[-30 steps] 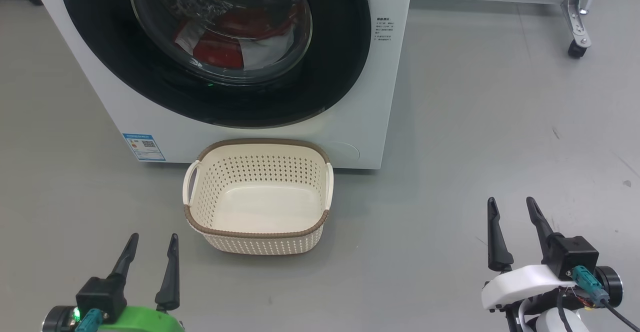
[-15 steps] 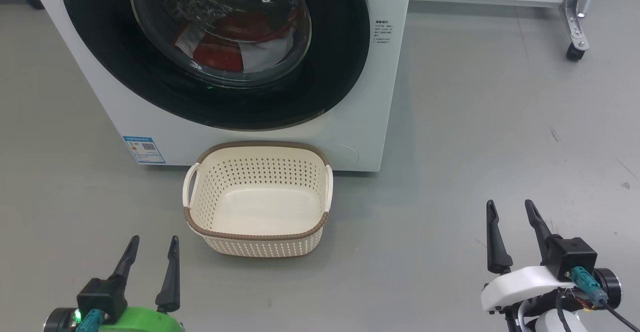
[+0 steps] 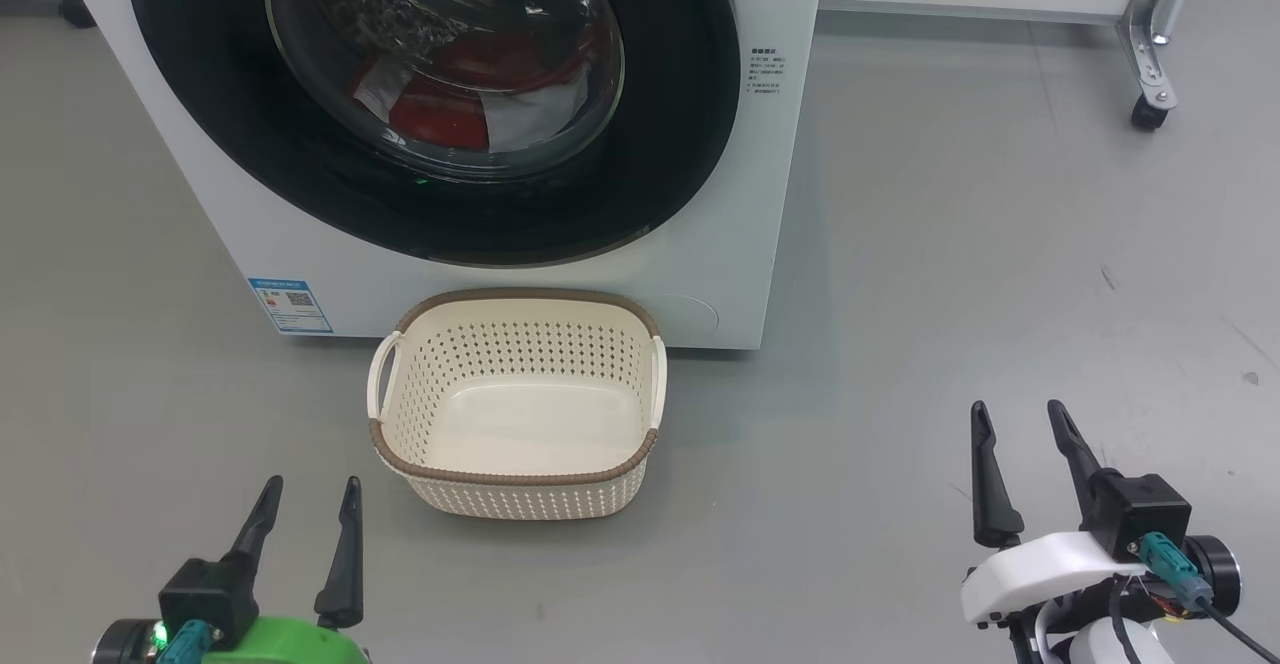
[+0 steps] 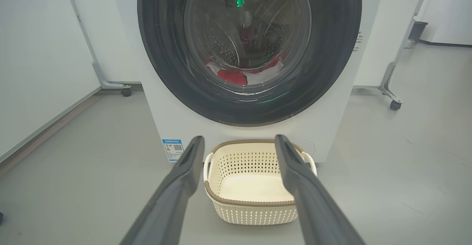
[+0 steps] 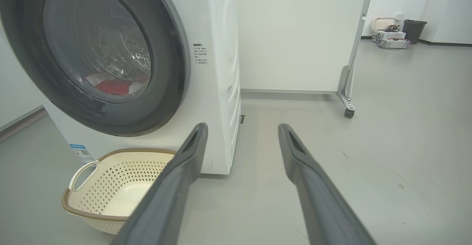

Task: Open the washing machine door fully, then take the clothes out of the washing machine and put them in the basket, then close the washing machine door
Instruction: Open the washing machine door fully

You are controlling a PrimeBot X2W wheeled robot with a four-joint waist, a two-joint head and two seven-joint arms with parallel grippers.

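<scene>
Foreground: the left gripper (image 3: 313,484) and the right gripper (image 3: 1015,409), each with fingers spread wide and holding nothing, well above the grey floor (image 3: 950,244). Middle: the basket (image 3: 515,474) on the floor, just before the washing machine (image 3: 760,244). Behind: the washing machine door (image 3: 690,124), shut, with the clothes (image 3: 440,114) lying red and white behind its glass.

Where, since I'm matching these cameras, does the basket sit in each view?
Head view: basket, lower centre, on the floor before the washing machine.
Left wrist view: basket, bottom centre, seen between the left gripper fingers.
Right wrist view: basket, lower left, partly behind a right gripper finger.
Shared landmark: blue label sticker low on the washing machine, near the basket's left handle.
</scene>
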